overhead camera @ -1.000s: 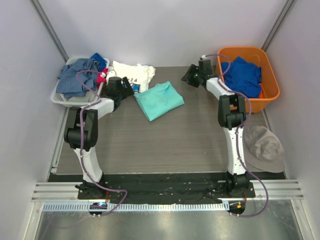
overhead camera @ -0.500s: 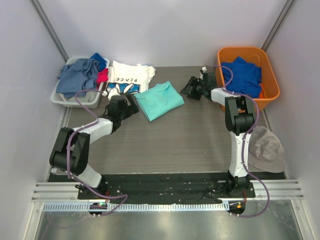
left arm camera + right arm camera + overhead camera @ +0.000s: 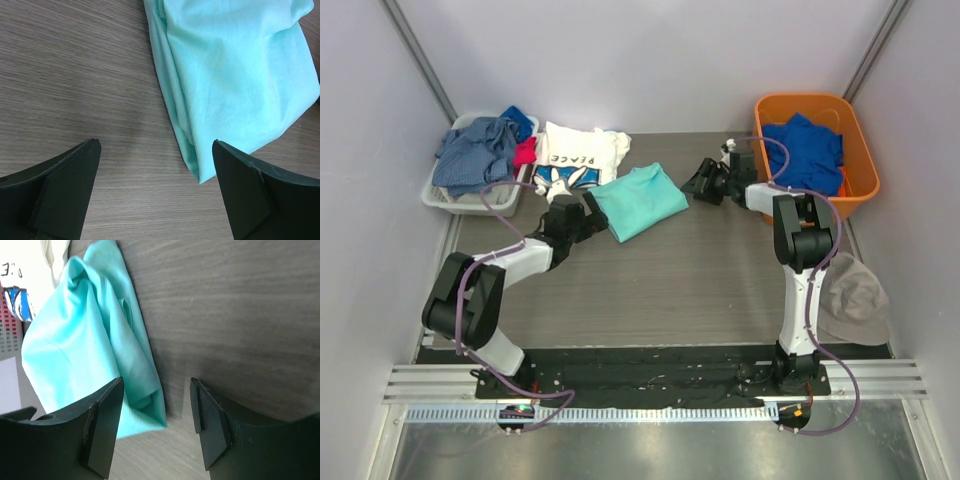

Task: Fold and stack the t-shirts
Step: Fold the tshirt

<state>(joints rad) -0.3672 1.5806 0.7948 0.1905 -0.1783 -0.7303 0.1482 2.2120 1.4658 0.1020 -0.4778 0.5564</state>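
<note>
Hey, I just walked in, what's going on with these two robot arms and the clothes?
The arms are working on t-shirts. The left gripper and right gripper hang open and empty on opposite sides of the folded mint t-shirt on the table. The white PEACE t-shirt lies just behind it, not yet stacked.

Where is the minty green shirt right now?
In the top view the mint t-shirt lies folded on the table, toward the back, beside the white PEACE t-shirt, between the open left gripper and right gripper.
</note>
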